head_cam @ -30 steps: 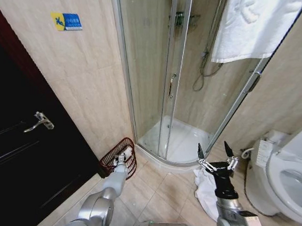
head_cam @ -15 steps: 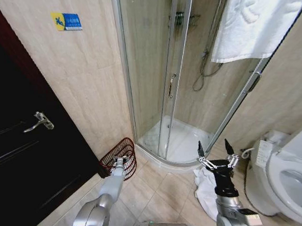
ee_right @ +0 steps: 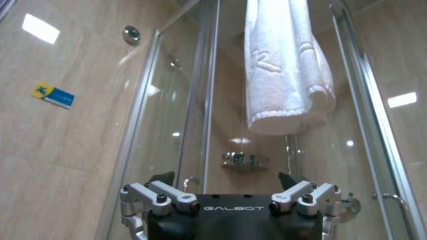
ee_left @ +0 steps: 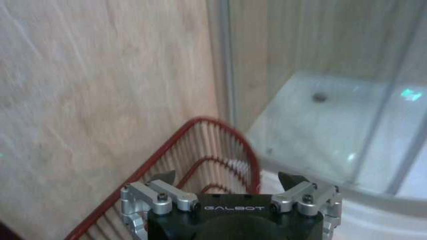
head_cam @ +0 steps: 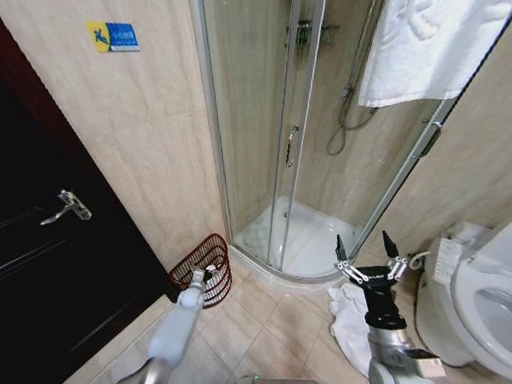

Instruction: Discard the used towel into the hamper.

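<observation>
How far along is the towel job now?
Done: possibly a drop, since something white shows inside the hamper, though I cannot identify it. In hand: nothing; the left gripper is open at the hamper, the right gripper open too. Left: a crumpled white towel lies on the floor.

The hamper point(head_cam: 202, 269) is dark reddish-brown, made of thin open slats. A white towel point(head_cam: 351, 324) lies on the beige tiled floor point(head_cam: 262, 328). The wall point(head_cam: 143, 137) is beige marble (with a small blue-yellow sign point(head_cam: 112, 35)). The door point(head_cam: 38, 252) is black.
</observation>
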